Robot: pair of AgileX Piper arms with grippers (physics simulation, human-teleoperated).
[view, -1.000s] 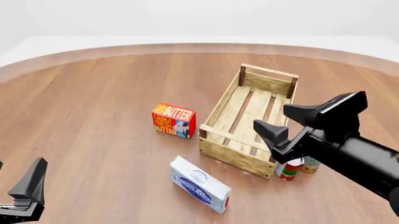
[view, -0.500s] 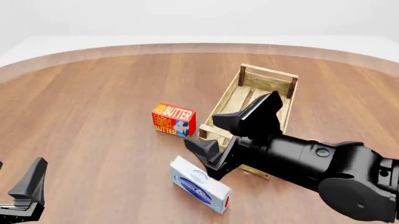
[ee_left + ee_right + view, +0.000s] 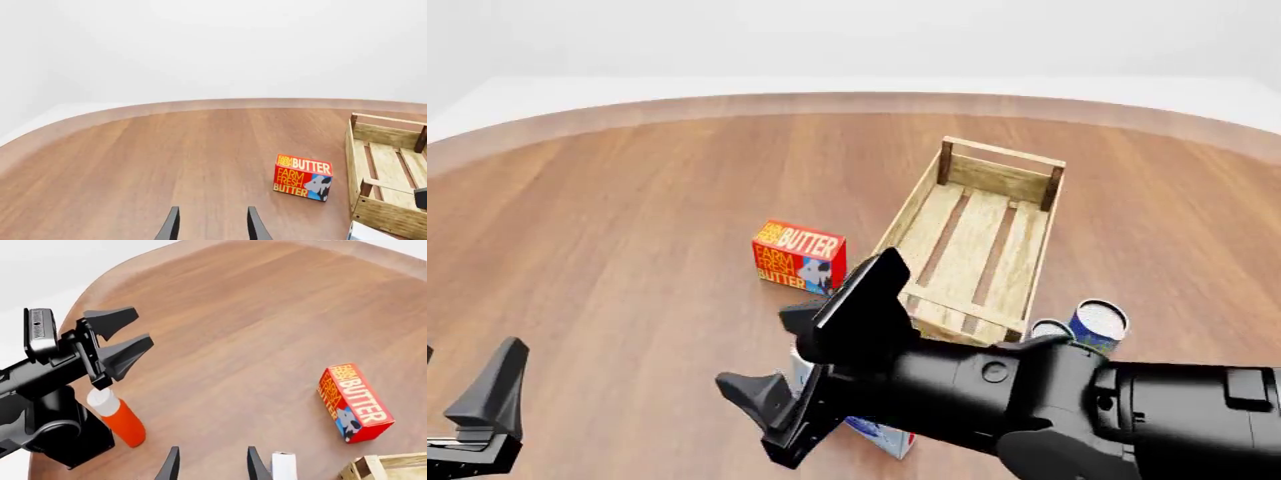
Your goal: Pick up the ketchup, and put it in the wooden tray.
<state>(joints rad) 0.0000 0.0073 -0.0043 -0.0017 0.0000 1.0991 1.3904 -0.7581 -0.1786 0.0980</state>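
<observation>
A: Item 1, ketchup [image 3: 119, 419]. Location?

B: Seen only in the right wrist view: upright on the table, just beside the base of the left arm, well apart from the wooden tray [image 3: 977, 250]. Not visible in the front view.

A: Handling?

B: By judgement: light, smooth plastic, likely slippery, somewhat squeezable, and tall and slim, so easily tipped. Best hold: across the orange-red body below the white cap, at mid-height, with moderate force.

A: Grippers?

B: Right gripper [image 3: 807, 380]: jaws apart, empty, low over the table near the white box [image 3: 868, 415]. Left gripper [image 3: 120, 337]: jaws apart, empty, above bare table.

A: Counts?

B: 1 ketchup, 1 wooden tray, empty inside. 1 butter box [image 3: 799, 257], 1 white box, largely hidden by the right arm. At least 2 cans [image 3: 1097, 324] beside the tray's near right corner; more cannot be told.
</observation>
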